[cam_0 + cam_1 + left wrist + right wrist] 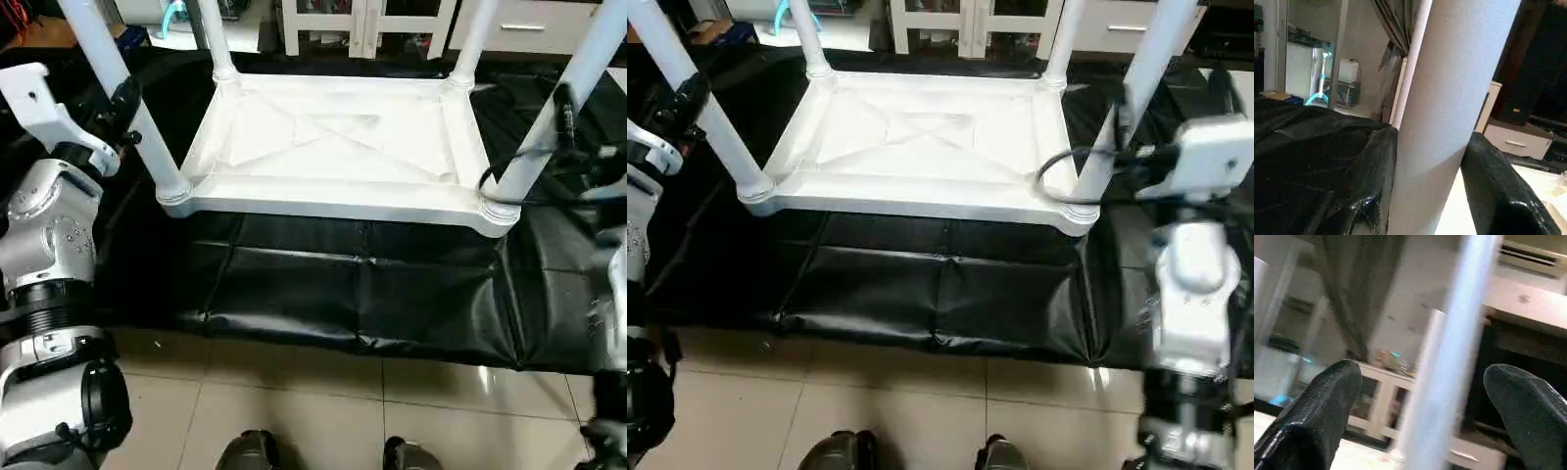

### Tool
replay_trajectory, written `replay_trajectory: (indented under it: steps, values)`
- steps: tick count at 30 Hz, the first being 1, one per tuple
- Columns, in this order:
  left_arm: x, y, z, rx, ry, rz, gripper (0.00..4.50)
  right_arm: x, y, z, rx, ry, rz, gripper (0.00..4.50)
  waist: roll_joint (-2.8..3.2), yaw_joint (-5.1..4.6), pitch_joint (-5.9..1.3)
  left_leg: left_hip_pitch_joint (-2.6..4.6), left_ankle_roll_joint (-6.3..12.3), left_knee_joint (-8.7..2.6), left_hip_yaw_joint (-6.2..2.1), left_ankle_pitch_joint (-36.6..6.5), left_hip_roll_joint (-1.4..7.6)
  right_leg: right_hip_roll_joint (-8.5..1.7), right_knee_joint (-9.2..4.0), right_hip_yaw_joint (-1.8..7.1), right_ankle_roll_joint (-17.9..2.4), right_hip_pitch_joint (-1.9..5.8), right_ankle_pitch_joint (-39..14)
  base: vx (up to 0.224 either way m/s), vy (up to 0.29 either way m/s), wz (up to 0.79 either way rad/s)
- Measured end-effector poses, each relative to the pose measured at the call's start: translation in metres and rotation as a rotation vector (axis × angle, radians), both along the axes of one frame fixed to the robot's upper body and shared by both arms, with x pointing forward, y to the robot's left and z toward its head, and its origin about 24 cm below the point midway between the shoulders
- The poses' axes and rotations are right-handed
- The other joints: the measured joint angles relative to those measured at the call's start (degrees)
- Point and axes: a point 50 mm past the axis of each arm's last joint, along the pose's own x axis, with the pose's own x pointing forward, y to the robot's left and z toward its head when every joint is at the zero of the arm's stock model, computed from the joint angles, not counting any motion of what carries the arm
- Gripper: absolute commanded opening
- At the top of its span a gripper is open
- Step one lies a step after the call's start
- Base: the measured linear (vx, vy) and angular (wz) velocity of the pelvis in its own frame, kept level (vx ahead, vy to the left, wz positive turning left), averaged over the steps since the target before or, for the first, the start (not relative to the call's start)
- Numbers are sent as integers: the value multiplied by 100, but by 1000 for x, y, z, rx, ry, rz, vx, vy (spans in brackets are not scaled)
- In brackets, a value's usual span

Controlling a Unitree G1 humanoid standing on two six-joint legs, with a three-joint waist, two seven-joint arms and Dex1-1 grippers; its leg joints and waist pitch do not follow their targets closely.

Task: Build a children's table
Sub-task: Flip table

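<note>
The children's table lies upside down on the black cloth, its X-ribbed white tabletop [333,137] facing up. White tube legs stand in all its corner sockets. My left gripper [122,103] is shut on the near-left leg [142,122], well above its socket. In the left wrist view both black fingers [1371,181] press against that leg [1449,98]. My right gripper [1127,113] is open around the near-right leg [1136,88]. In the right wrist view that leg [1449,372] stands between the spread fingertips [1322,401] with gaps on both sides.
The black-draped work table [353,284] ends at a front edge above the tiled floor [323,401]. A black cable [1058,166] loops over the near-right corner socket. White cabinets [362,24] stand behind. My feet [250,452] show at the bottom.
</note>
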Motion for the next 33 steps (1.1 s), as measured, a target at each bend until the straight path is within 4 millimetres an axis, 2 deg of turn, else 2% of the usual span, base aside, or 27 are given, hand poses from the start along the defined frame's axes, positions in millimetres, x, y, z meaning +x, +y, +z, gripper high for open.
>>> replay_trajectory:
  steps: [2,5,9,12,19,28,33]
  values:
    - [0,-2,-1,-27,6,-1,179,-7,14,-9,0,5,74,450,3,-9,1,-1,0,0,-1,0,0,0,0,2,1,-2,-1,0,0,0]
    - [1,-7,-2,-71,13,-4,179,-16,32,-23,-5,43,177,450,37,-11,1,-3,1,0,-2,-1,-2,-7,0,2,2,-5,-1,0,0,0]
    - [2,-13,-4,-107,28,-7,179,-19,44,-27,-12,54,234,450,96,-21,-7,-2,1,-2,-2,-1,-6,-12,0,3,6,-6,-3,0,0,0]
    - [2,-15,-6,-154,28,1,179,-20,47,-27,-13,52,256,450,120,-34,-14,-2,1,-10,-3,-1,-7,-12,0,4,34,-9,-20,0,0,0]
    - [0,-12,-5,-261,26,13,179,-22,51,-33,-6,78,285,450,129,-48,-18,-6,1,-25,-2,-1,-7,-10,2,3,41,-15,-22,0,0,0]
    - [-5,-12,-10,-431,36,-13,179,-22,53,-34,-13,88,299,450,134,-10,-21,-25,10,-24,0,-4,-15,-27,-2,0,73,-13,-45,0,0,0]
    - [-8,-18,-23,-539,68,-49,179,-21,53,-34,-22,93,302,450,188,-13,-57,-11,20,-24,1,-10,-52,-41,-2,13,95,1,-59,0,0,0]
